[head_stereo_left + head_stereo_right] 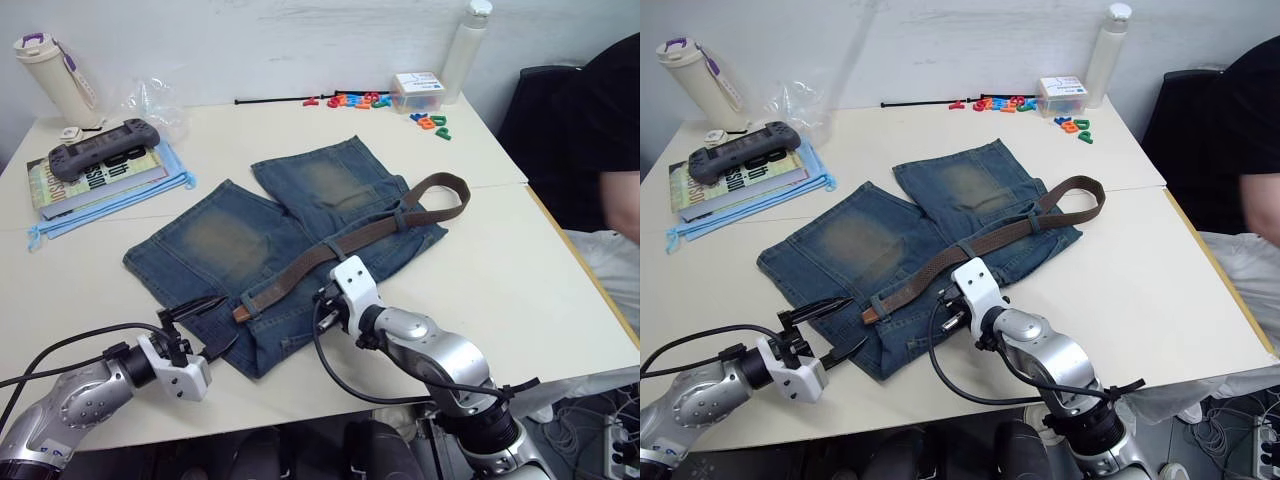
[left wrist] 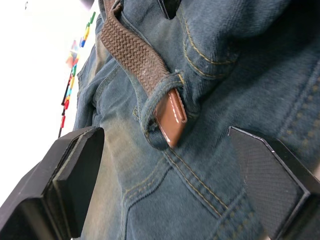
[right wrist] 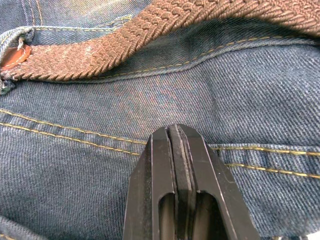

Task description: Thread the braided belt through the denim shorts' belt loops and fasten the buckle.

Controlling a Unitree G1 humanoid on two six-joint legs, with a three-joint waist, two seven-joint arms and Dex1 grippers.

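The denim shorts [image 1: 280, 240] lie flat on the table, waistband toward me. The braided belt [image 1: 330, 252] runs along the waistband and curls back in a bend [image 1: 452, 195] past the shorts' right side. Its tan leather tip [image 2: 171, 122] pokes out of a belt loop [image 2: 159, 95] at the left. My left gripper [image 1: 213, 324] is open just before that tip, a finger [image 2: 75, 175] on either side of it, touching nothing. My right gripper [image 3: 175, 170] is shut and empty, its tips over the denim just below the belt [image 3: 125, 45]. I cannot make out the buckle.
A book with a game controller [image 1: 105, 155] and a beige bottle [image 1: 55, 75] sit at the back left. Coloured letters [image 1: 365, 100], a small box [image 1: 418, 90], a white bottle [image 1: 465, 50] and a black cable tie [image 1: 270, 100] line the back. A person [image 1: 600, 130] sits at the right.
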